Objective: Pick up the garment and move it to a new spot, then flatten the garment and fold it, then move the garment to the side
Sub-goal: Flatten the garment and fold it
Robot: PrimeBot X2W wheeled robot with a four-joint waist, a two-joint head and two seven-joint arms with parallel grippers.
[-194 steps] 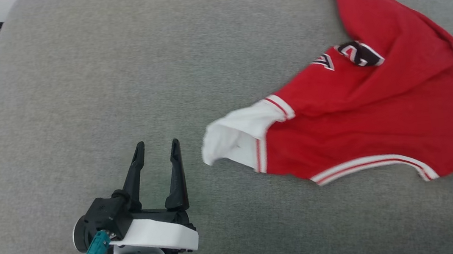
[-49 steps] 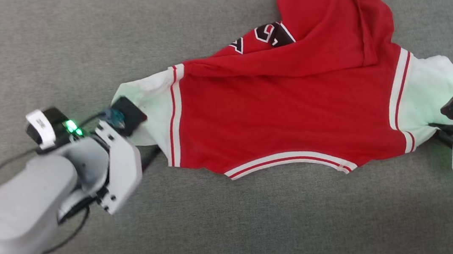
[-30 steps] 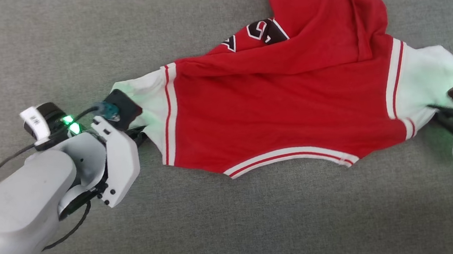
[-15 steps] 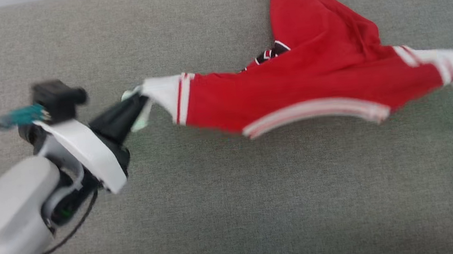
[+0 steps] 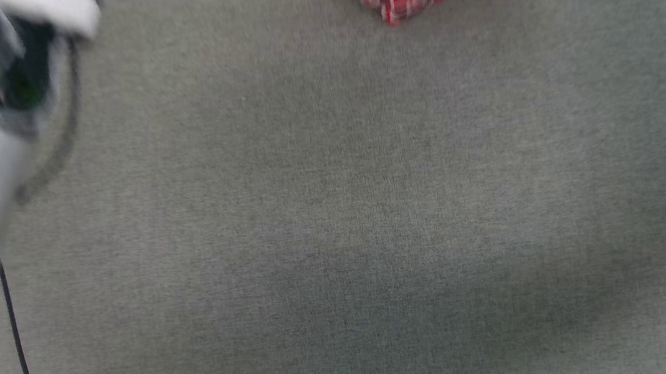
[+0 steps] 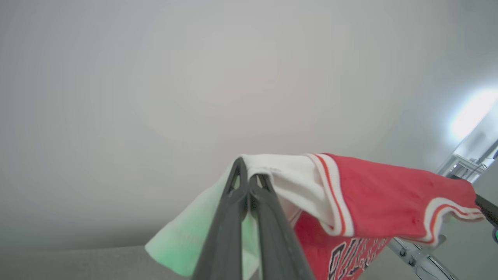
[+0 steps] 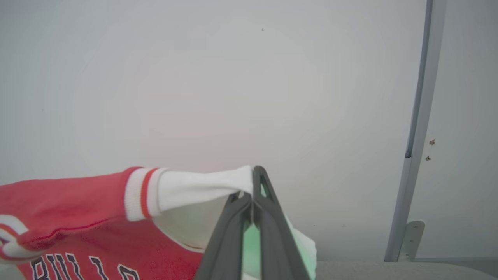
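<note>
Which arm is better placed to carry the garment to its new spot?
Neither alone, likely: left gripper pinches one white sleeve, right gripper the other, garment hanging between them. Both should carry.

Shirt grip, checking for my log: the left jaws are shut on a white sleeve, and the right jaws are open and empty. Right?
Not quite. The jaws of the right gripper are shut on the shirt's other white sleeve, as the right wrist view shows; the left gripper does hold a white sleeve.
</note>
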